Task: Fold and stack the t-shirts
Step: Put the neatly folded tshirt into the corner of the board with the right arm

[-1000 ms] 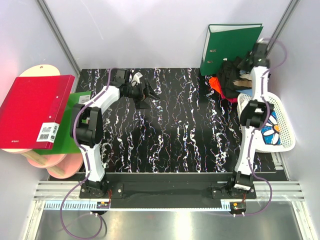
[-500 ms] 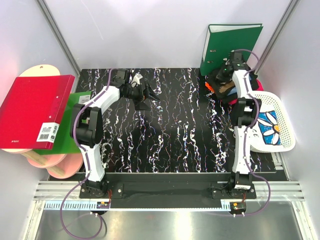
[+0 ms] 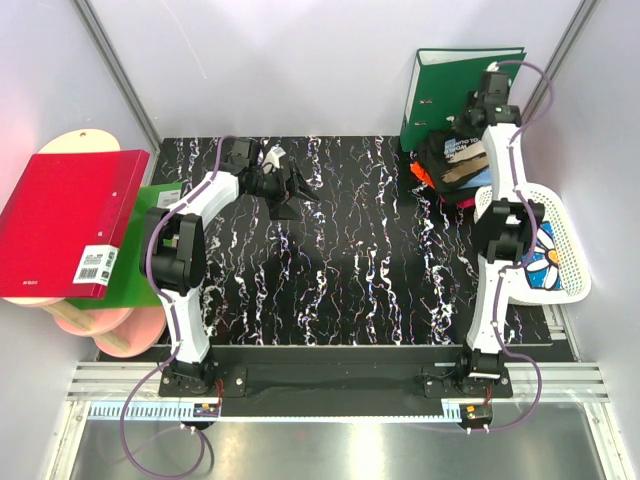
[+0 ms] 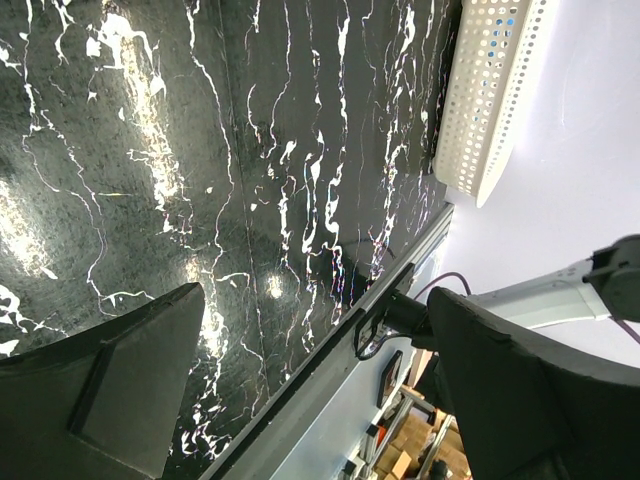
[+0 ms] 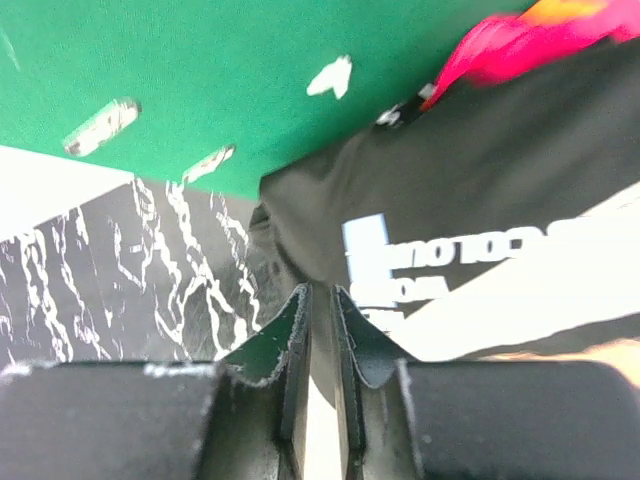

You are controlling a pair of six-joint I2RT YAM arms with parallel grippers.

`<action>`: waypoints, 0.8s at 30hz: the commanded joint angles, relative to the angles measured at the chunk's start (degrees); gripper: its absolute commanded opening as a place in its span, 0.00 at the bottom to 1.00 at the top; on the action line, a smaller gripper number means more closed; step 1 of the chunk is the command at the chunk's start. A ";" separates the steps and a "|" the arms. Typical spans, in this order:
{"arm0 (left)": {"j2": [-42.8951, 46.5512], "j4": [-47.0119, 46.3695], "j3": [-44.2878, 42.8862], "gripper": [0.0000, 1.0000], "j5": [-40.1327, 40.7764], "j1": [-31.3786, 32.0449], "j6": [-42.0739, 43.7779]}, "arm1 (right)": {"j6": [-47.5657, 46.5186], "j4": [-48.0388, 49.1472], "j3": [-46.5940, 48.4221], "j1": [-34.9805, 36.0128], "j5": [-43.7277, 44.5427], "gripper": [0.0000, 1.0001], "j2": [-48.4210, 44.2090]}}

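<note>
Swung the right gripper (image 5: 320, 295) back from the pile's left side toward the green binder (image 3: 450, 85). Held its fingers pinched almost together at the black hem of the t-shirts (image 3: 458, 160), heaped just below in the far right corner. Left the left gripper (image 4: 310, 390) spread wide, empty, well apart. Judged the bare table (image 3: 350, 260) leftward as room; basket (image 3: 560, 240) close by.

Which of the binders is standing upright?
The green ring binder, standing upright just behind the t-shirts at the far right. The red binder lies flat at the far left instead.
</note>
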State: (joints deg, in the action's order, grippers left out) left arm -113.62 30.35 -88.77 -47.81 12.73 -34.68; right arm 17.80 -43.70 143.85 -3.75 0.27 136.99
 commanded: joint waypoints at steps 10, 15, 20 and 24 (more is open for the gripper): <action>1.12 0.15 -0.96 0.99 -1.15 -0.34 1.36 | 2.32 -1.55 1.67 -7.67 2.71 0.00 7.40; 1.21 0.94 -1.49 0.99 -0.09 -0.34 1.19 | 6.01 -5.86 8.54 -10.75 4.74 0.00 13.30; 1.30 1.12 -1.84 0.99 1.14 -0.25 0.05 | 6.81 -4.90 10.83 -13.56 2.63 0.01 14.35; 1.04 1.12 -2.19 0.99 1.58 0.27 -0.57 | 4.52 -4.55 12.42 -14.09 1.33 0.03 14.19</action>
State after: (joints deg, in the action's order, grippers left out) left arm -113.62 31.83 -88.79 -46.96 12.69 -34.57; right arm 24.08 -46.61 153.69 -16.05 1.19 150.04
